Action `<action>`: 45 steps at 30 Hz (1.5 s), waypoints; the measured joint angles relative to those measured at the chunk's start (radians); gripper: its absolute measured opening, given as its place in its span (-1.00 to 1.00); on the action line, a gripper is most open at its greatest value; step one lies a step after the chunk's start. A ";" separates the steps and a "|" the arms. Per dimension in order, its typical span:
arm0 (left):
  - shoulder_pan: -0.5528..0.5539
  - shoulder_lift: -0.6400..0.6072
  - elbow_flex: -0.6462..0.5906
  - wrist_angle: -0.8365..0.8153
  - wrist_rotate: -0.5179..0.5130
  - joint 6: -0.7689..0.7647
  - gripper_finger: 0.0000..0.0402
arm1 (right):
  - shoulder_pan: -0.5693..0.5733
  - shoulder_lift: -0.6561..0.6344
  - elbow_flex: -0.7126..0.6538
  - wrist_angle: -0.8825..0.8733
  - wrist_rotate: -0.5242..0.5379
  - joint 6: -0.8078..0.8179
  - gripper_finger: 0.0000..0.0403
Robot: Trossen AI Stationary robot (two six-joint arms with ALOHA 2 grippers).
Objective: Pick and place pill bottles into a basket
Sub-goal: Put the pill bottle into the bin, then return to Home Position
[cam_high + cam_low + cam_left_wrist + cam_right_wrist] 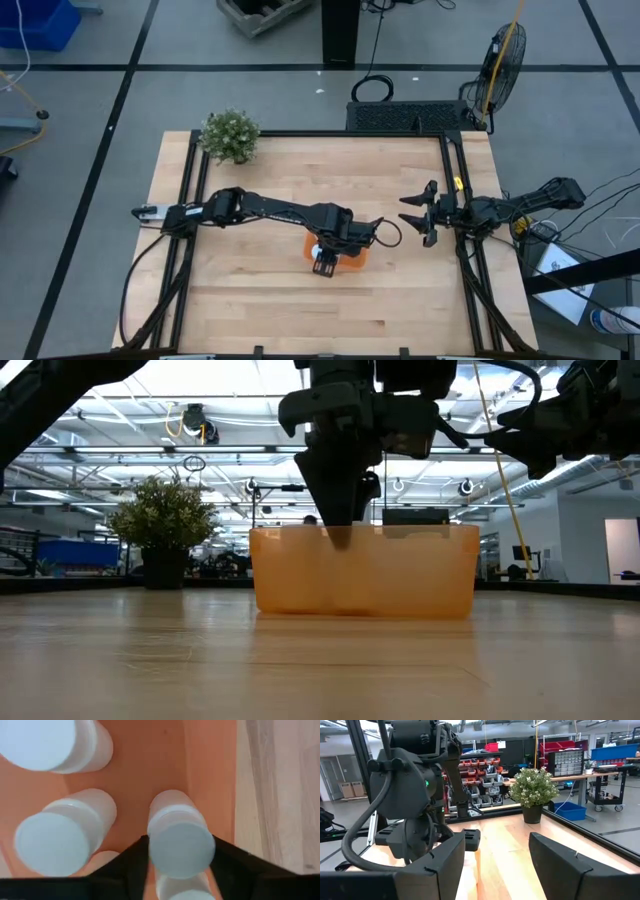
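Note:
The orange basket [352, 256] sits at the table's middle and also shows in the low view [365, 575]. My left gripper [324, 262] points down into it and is partly open around a white pill bottle [180, 840]. Other white bottles stand upright in the basket: one [55, 740], a second [60, 835], and a third [186, 890] partly hidden under the one between my left fingers. My right gripper [420, 215] is open and empty, above the table toward its right edge; it also shows in its own wrist view [497, 845]. My left gripper has the bottle's capped top end [150, 845] between its two open fingers [131, 867], one on each side. The fingers come from above, pointing down. The bottle is upright, cap up, inside the basket; whether its base rests on the basket floor I cannot tell.
A green potted plant [230, 135] stands at the table's far left corner. Black rails [190, 190] run along the table's left, right and far edges. A fan [505, 55] stands on the floor beyond the far right corner.

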 joint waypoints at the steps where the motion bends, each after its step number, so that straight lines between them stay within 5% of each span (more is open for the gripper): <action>1: -0.002 0.000 -0.001 0.000 0.000 -0.004 0.05 | 0.000 0.000 0.000 0.000 0.000 0.000 0.05; 6: -0.013 0.003 -0.003 -0.003 -0.006 -0.024 0.64 | 0.000 0.000 0.000 0.000 0.000 0.000 0.05; 11: -0.017 0.002 -0.002 0.002 -0.007 -0.084 0.95 | 0.000 0.000 0.000 -0.002 0.000 0.000 0.05; 25: -0.010 -0.001 0.168 -0.013 -0.006 -0.102 0.73 | 0.000 0.000 0.000 -0.001 0.000 0.002 0.05; 45: -0.011 -0.214 0.163 -0.022 -0.015 -0.130 0.72 | 0.000 0.002 0.000 0.000 -0.024 0.004 0.05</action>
